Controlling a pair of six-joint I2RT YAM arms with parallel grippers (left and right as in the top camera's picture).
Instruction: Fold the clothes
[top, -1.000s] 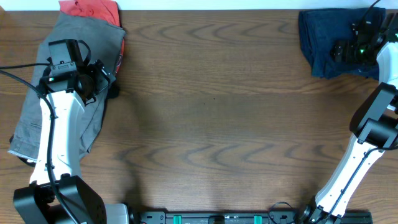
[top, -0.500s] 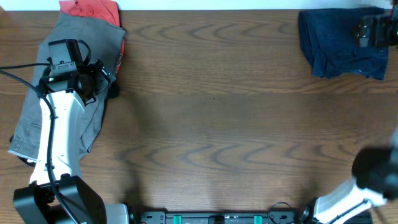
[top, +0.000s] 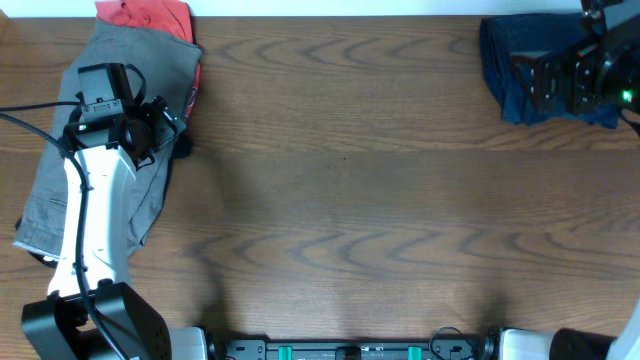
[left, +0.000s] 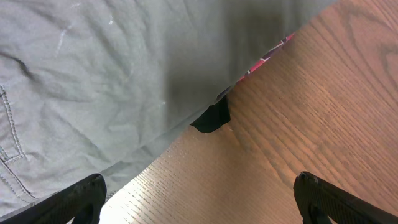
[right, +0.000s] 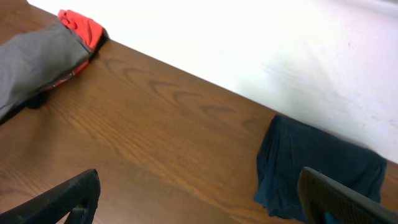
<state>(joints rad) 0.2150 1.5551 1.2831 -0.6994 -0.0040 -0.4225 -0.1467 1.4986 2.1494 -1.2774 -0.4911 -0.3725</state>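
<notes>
**Overhead.** Within the last second the right arm's white links have swung out of frame at 4 o'clock. The right gripper (top: 560, 85) hangs above the dark blue shorts (top: 510, 90), a compact bundle unmoved at the table's (top: 340, 180) 2 o'clock, so that fold is probably finished. The left gripper (top: 165, 120) has not moved from over the grey-khaki shorts (top: 50, 180) at 9 o'clock. The red-orange garment (top: 145, 15) lies at 11.

**Left wrist.** The fingers (left: 74, 199) are spread wide and empty. The grey-khaki hem runs from 8 to 1 o'clock, beyond the tips. A dark navy scrap (left: 211, 118) peeks out near the centre.

**Right wrist.** The fingers (right: 336, 199) are parted and empty. The dark blue shorts lie at 4 o'clock, seemingly clear of the tips.
</notes>
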